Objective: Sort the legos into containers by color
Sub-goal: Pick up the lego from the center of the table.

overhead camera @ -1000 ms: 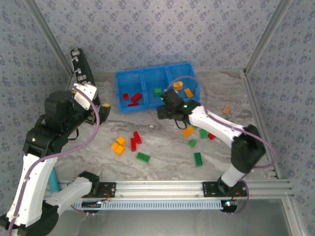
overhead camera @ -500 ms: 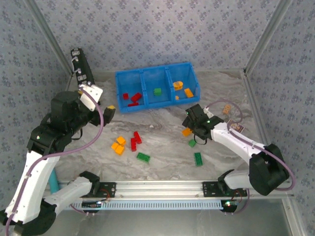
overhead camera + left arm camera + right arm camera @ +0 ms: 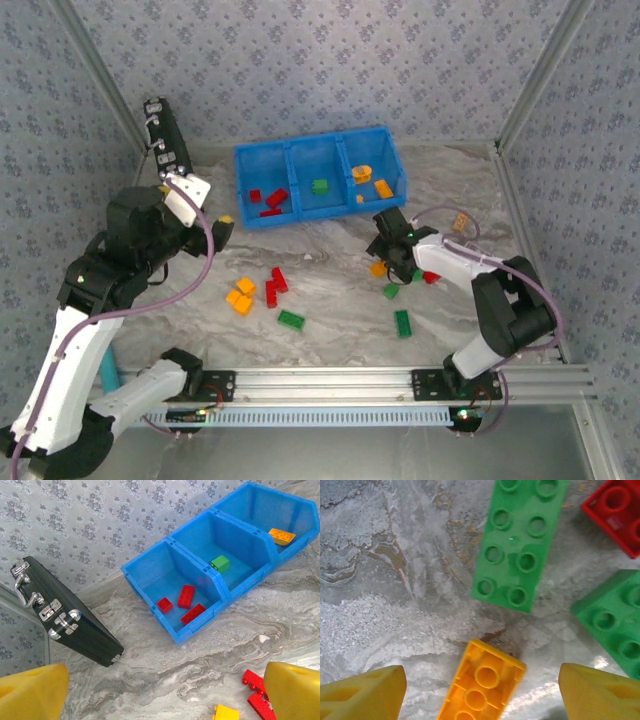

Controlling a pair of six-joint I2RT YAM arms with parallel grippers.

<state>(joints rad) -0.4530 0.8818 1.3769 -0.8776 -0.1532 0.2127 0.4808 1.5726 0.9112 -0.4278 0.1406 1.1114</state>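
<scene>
Framing orange lego (image 3: pixel 481 687): right gripper (image 3: pixel 481 696) (jaws wide apart).

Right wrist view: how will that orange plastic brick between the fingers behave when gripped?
The orange plastic brick looks rigid and hollow, so probably light and unlikely to deform. Its smooth sides may slip or twist between the yellow fingers unless squeezed squarely. Lying flat on the marbled table, it should slide rather than roll.
</scene>
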